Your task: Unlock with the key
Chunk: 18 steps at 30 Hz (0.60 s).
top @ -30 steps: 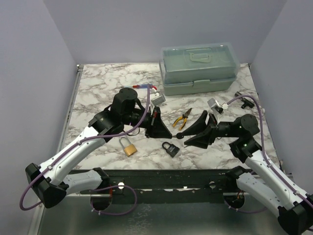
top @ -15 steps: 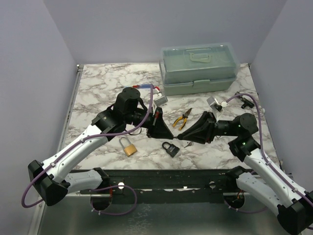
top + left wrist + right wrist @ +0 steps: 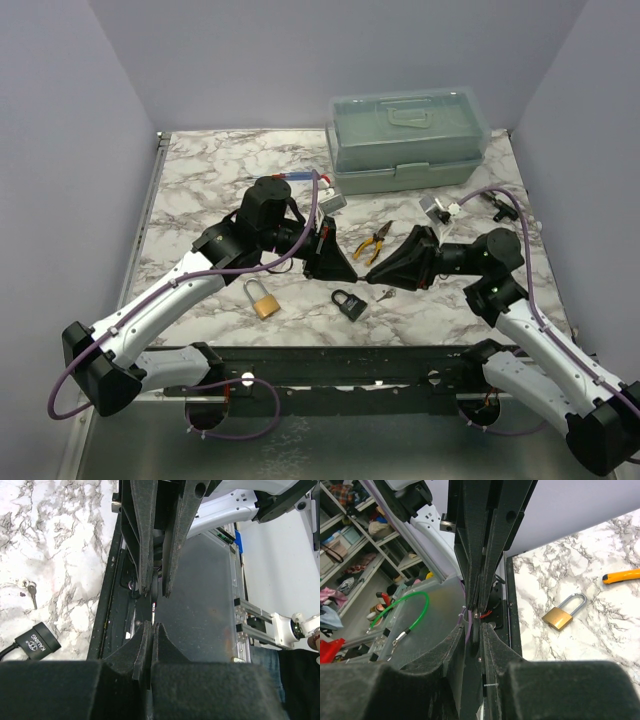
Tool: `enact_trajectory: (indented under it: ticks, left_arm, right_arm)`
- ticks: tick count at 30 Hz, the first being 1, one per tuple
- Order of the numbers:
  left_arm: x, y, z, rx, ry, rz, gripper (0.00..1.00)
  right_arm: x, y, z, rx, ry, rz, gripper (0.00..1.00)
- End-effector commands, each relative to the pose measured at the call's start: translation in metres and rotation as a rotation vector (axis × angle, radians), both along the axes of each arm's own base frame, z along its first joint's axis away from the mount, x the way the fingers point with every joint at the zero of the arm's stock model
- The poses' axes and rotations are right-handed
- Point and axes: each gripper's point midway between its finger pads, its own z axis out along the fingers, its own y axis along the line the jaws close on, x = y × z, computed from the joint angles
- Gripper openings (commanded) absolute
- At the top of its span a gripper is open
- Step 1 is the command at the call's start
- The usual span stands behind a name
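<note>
Top external view: the key is held up above the marble table, between the tips of the two grippers. The right gripper stands narrowly parted around it, meeting the left gripper, which is pressed closed on the key.

The worktop is white with grey marble veins; the toolbox pale green; gold padlock, black padlock; the key silver-grey with a black head.

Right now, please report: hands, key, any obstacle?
Left hand shut on the key. Right hand slightly open around the key. Key gripped in the air between the hands. Both hands tip to tip, crowding each other.
</note>
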Motion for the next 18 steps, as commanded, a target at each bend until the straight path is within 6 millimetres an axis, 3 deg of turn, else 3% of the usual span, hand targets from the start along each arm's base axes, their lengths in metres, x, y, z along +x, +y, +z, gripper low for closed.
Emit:
enact_trajectory:
  ticks: [1, 11, 18]
  left_arm:
    - [0.011, -0.004, 0.007, -0.022, -0.057, 0.022, 0.0]
    - [0.014, -0.005, 0.003, -0.016, -0.062, 0.031, 0.0]
    - [0.016, -0.006, 0.002, -0.016, -0.064, 0.037, 0.0]
  right_arm:
    - [-0.002, 0.0, 0.004, 0.012, -0.024, 0.014, 0.24]
    - [0.001, 0.002, -0.004, -0.002, 0.001, 0.014, 0.31]
    - [0.002, 0.003, -0.007, -0.009, 0.01, 0.02, 0.31]
